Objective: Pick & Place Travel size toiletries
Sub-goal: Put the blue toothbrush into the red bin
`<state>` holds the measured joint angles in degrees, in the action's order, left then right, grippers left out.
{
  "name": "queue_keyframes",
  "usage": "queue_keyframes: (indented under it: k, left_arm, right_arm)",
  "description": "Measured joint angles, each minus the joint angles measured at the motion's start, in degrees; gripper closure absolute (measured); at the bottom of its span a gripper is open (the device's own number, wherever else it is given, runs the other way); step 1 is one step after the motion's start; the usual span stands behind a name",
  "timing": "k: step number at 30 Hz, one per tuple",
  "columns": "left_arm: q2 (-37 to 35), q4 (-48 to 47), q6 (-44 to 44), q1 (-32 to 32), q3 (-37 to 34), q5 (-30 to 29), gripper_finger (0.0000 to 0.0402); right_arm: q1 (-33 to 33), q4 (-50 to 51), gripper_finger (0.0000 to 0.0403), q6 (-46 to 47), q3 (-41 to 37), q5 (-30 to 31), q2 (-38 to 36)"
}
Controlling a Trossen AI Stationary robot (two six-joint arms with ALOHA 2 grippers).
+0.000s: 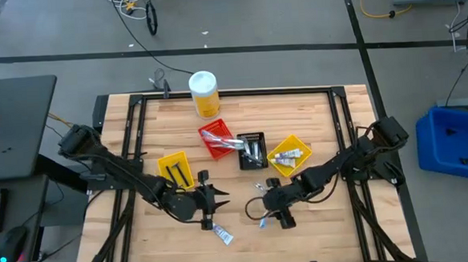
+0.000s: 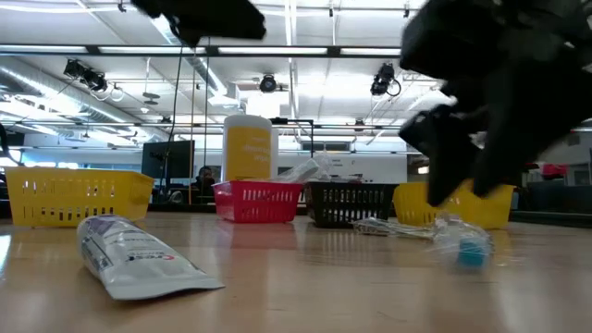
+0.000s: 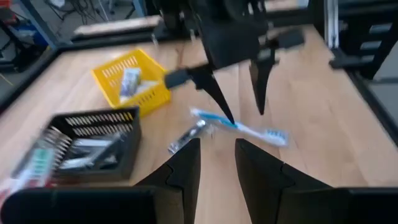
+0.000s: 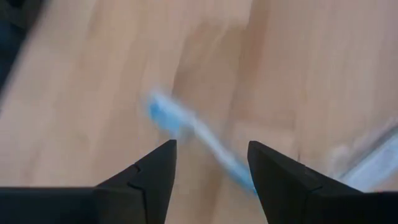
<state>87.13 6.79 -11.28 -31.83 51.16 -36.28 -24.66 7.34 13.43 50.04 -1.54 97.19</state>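
Observation:
A blue-and-white toothbrush (image 3: 239, 127) lies flat on the wood near the table's near edge. It also shows in the right wrist view (image 4: 199, 138) and in the low view (image 2: 467, 248). My right gripper (image 1: 272, 214) hovers open just above the toothbrush, one finger on each side, touching nothing (image 4: 211, 165). A clear-wrapped slim item (image 3: 186, 138) lies beside the brush. A white tube with blue print (image 1: 222, 235) rests flat near the front edge (image 2: 129, 255). My left gripper (image 1: 220, 198) is open, just left of the brush and above the tube (image 3: 217, 168).
Behind the work spot stand a yellow bin (image 1: 176, 168) holding razors, a red bin (image 1: 216, 138), a black bin (image 1: 252, 150) and a second yellow bin (image 1: 289, 156) with tubes. A tall yellow canister (image 1: 204, 93) stands at the far edge. Bare wood lies toward both near corners.

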Motion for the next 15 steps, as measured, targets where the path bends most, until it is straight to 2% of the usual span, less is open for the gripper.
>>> queue_keyframes:
  k: [3, 6, 11, 15]
  left_arm:
    - [-3.8, -2.5, -0.3, 0.5, 0.0, -0.2, 0.0292]
    - [-5.8, -3.0, -0.3, 1.3, 0.0, -0.2, 0.0291]
    - [-5.8, -3.3, -0.9, 1.7, 0.0, -0.1, 0.0291]
    - [-5.5, -3.7, -2.5, 1.7, 0.0, 0.3, 0.0292]
  right_arm:
    - [-0.7, 4.0, 0.0189, -4.3, 0.0, 2.8, 0.1]
    - [-1.0, 3.8, 0.0188, -10.3, 0.0, 5.8, 1.1]
    - [-1.1, 0.8, 0.0202, -19.8, 0.0, 3.1, 4.2]
    - [-1.2, 0.8, 0.0223, -21.5, 0.2, 2.3, 6.1]
